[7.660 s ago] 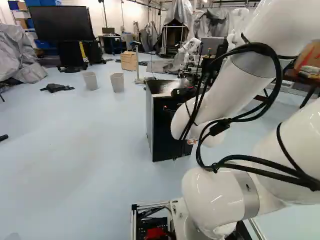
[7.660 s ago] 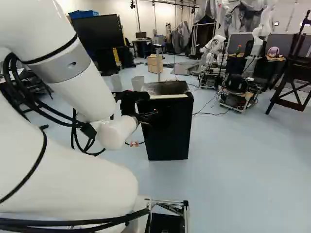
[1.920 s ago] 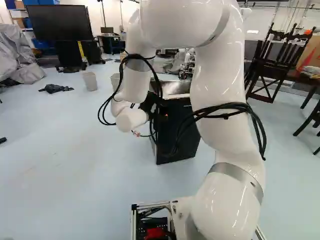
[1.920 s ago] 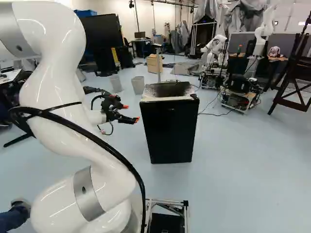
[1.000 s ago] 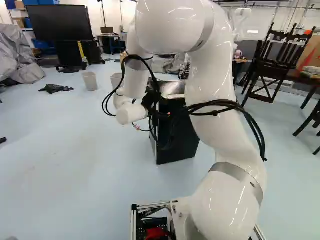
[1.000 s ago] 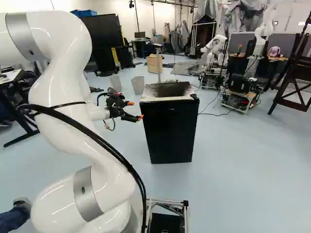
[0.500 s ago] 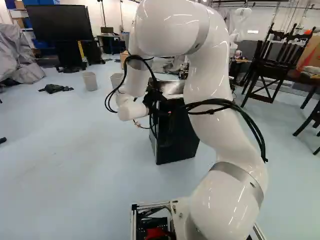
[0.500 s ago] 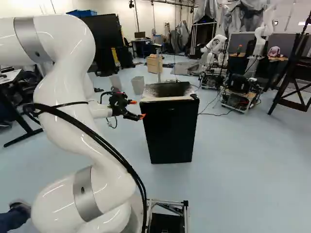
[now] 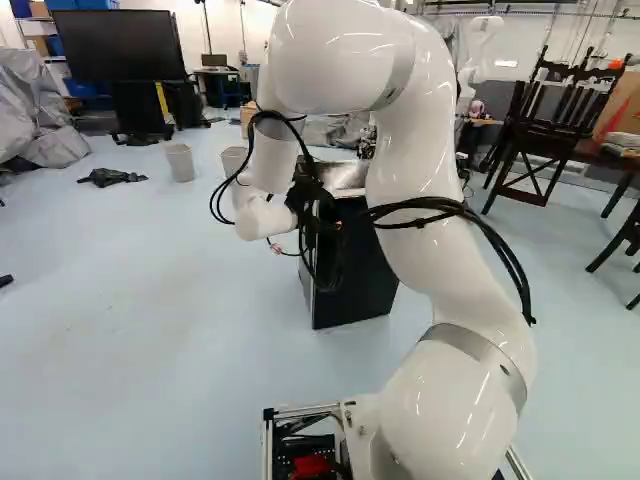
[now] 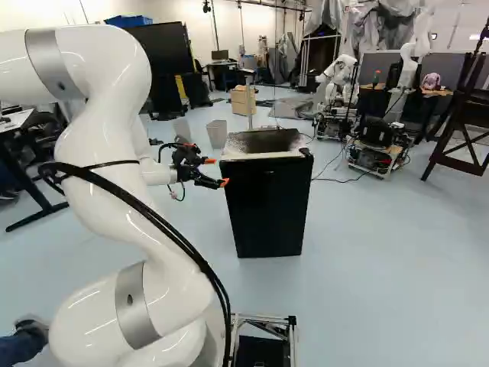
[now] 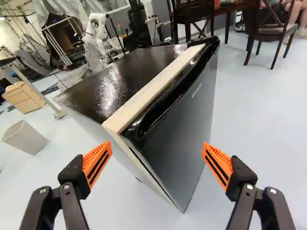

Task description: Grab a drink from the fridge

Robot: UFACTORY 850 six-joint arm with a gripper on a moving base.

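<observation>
The black, orange-padded gripper (image 11: 157, 147) is holding still near the black, boxy fridge (image 10: 267, 206) ahead, fingers standing spread; its flat, dark door (image 11: 180, 129) is looking shut, hiding any drink, so opening is probably coming next.

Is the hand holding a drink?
No, the hand is open, its orange pads wide apart with no drink between them, and the fridge is ahead.
</observation>
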